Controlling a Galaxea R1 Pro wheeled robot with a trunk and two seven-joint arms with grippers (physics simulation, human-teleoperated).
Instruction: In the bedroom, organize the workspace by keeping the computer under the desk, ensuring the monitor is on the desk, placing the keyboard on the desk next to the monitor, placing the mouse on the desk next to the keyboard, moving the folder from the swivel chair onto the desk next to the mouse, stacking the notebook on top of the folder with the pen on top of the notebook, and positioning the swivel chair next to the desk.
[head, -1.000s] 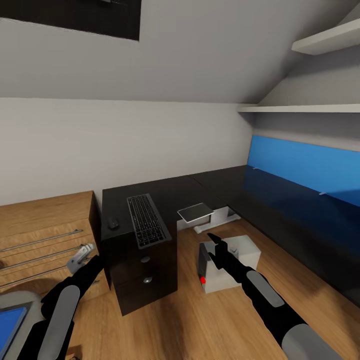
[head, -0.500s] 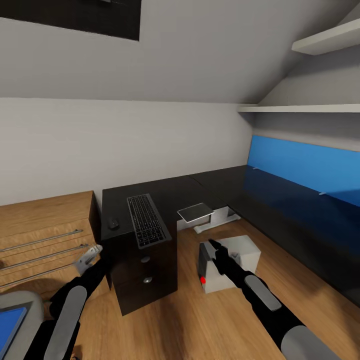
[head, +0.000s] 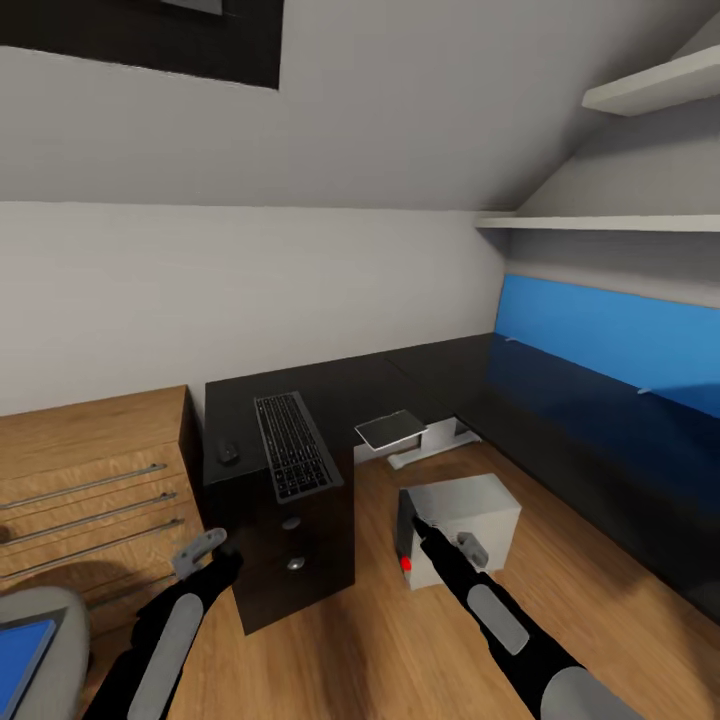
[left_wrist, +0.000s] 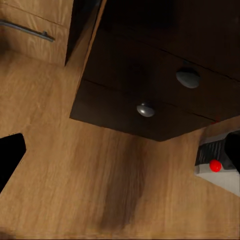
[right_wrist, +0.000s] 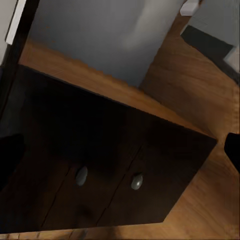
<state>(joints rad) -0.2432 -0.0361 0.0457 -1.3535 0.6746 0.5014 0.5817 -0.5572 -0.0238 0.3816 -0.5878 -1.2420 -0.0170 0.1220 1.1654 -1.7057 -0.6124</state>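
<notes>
Head view first: the keyboard (head: 294, 446) is seen lying on top of the black drawer cabinet (head: 285, 540), with the mouse (head: 228, 453) just beside it on the same top. So both are already on the bench (head: 560, 420) top, which runs on from the cabinet and along the right with its blue back panel (head: 610, 345). The computer (head: 462, 528) is parked on the wood floor (head: 390, 640) between cabinet and bench, red light facing the robot, not clearly tucked under yet. A small pale-edged flat thing (head: 391, 426) hangs at the bench corner; probably the notebook, hard to be sure. A sliver of blue folder (head: 22, 650) on the grey swivel chair (head: 45, 640) is caught at the lower left corner.

Left claw (head: 200, 552) is held low beside the cabinet front, nothing in it, and its fingers look spread apart. Right claw (head: 420, 525) is pointed at the black drawer cabinet's front; whether it's released or clenched can't be told from these views, though nothing is seen carried.

Left wrist view gets the cabinet's drawer knobs (left_wrist: 145, 109) and the red light (left_wrist: 215, 165).

Best guess: the keyboard step is not in hand. Next, the arms would draw back and leave the keyboard where it lies.
</notes>
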